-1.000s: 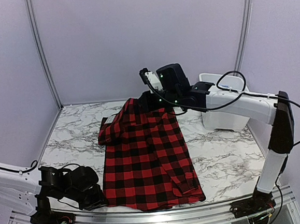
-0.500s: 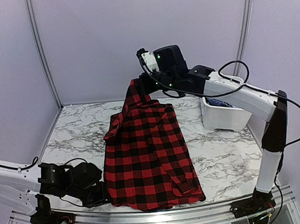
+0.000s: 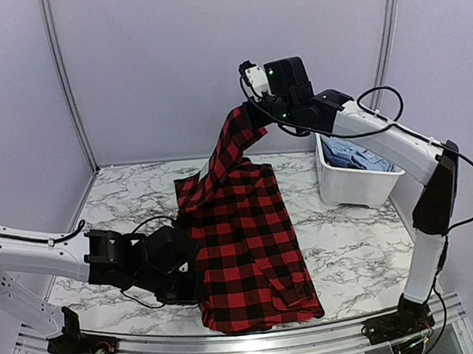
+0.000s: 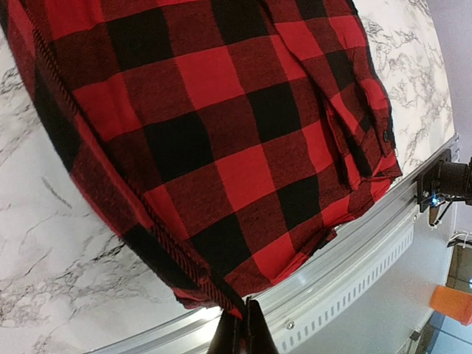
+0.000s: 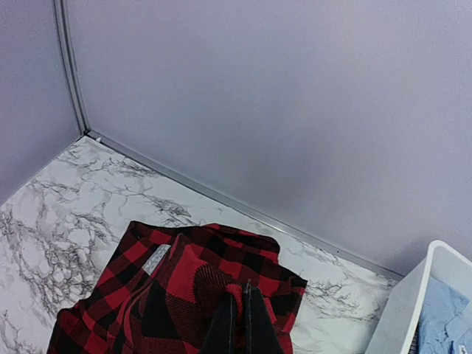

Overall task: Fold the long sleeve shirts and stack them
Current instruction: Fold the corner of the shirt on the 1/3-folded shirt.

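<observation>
A red-and-black buffalo-check flannel shirt (image 3: 246,242) lies on the marble table, its upper left part lifted. My right gripper (image 3: 250,114) is shut on the shirt's upper left part and holds it high above the table; in the right wrist view (image 5: 240,310) the cloth hangs from the closed fingers. My left gripper (image 3: 197,282) is shut on the shirt's near left hem; in the left wrist view (image 4: 242,324) the fingers pinch the hem corner of the shirt (image 4: 221,147) by the table's front rail. Light blue shirts (image 3: 358,155) lie in the tub.
A white plastic tub (image 3: 352,186) stands at the back right of the table, also at the right edge of the right wrist view (image 5: 431,310). The metal front rail (image 4: 346,251) runs along the near edge. Lavender walls close the back and sides.
My right gripper has risen and moved right, pulling the shirt's upper left part up off the table. My left gripper has moved right and inward with the near left hem, narrowing the shirt.
</observation>
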Action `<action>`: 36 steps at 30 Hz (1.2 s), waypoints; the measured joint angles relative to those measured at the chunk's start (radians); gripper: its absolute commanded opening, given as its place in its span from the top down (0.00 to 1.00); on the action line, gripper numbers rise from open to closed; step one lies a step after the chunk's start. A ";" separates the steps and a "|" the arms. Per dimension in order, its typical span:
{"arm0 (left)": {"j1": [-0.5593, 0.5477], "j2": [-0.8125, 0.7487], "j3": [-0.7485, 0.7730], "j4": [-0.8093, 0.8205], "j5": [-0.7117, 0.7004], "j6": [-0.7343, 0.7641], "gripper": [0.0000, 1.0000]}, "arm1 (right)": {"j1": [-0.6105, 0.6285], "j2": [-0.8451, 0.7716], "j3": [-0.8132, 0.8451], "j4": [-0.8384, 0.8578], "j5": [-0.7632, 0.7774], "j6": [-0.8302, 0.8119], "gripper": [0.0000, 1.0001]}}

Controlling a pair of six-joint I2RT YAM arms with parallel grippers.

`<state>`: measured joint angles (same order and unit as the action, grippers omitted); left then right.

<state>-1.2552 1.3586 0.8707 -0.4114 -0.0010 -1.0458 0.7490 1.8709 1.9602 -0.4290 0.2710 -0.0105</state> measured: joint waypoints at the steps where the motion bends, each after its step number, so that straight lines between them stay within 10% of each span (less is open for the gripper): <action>1: 0.000 0.020 0.021 -0.006 0.002 0.019 1.00 | -0.011 -0.007 0.000 -0.002 0.004 -0.010 1.00; 36: -0.001 0.448 0.346 -0.028 0.239 0.308 1.00 | -0.117 -0.249 -0.272 0.001 0.033 -0.064 1.00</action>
<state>-1.2560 1.8069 1.2167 -0.4393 0.2382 -0.7380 0.6315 1.6215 1.6886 -0.4282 0.3038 -0.0746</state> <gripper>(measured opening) 0.010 0.002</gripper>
